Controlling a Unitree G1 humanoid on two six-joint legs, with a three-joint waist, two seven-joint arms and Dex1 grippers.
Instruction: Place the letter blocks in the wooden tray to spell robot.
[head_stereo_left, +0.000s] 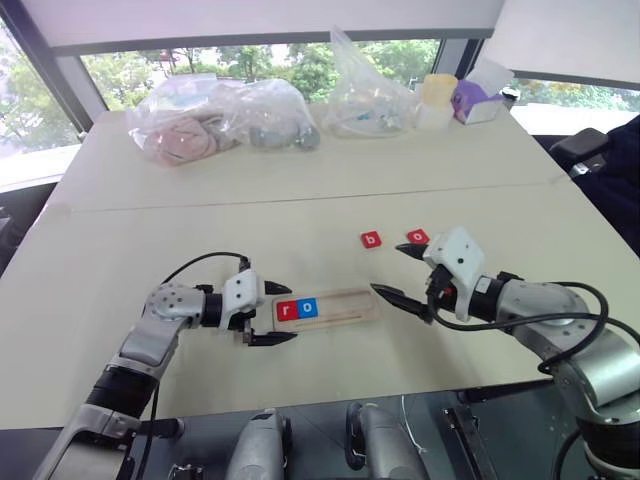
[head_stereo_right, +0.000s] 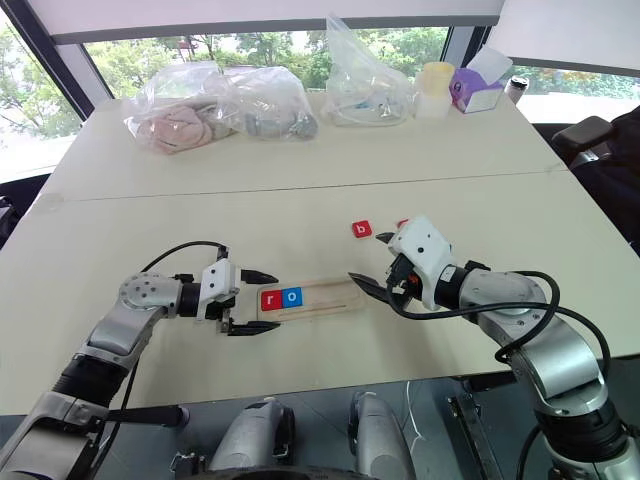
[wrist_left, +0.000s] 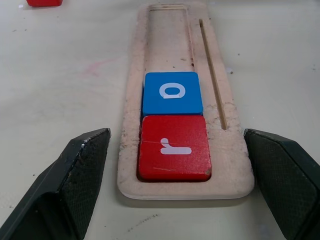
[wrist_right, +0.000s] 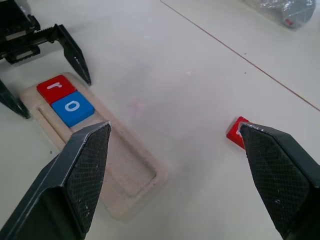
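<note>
Tray (head_stereo_left: 340, 305) recess is being left free beyond r (head_stereo_left: 287, 310) and o (head_stereo_left: 308, 308); its ends are being flanked by left gripper (head_stereo_left: 272, 313) and right gripper (head_stereo_left: 398, 271), both spread.

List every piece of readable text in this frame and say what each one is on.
"r": white letter on the red block at the end of the wooden tray.
"o": white letter on the blue block next to it in the tray.
"b": white letter on a loose red block on the table.
A second loose red block carries a white letter that looks like "o", not certain.
No other text is readable.
</note>
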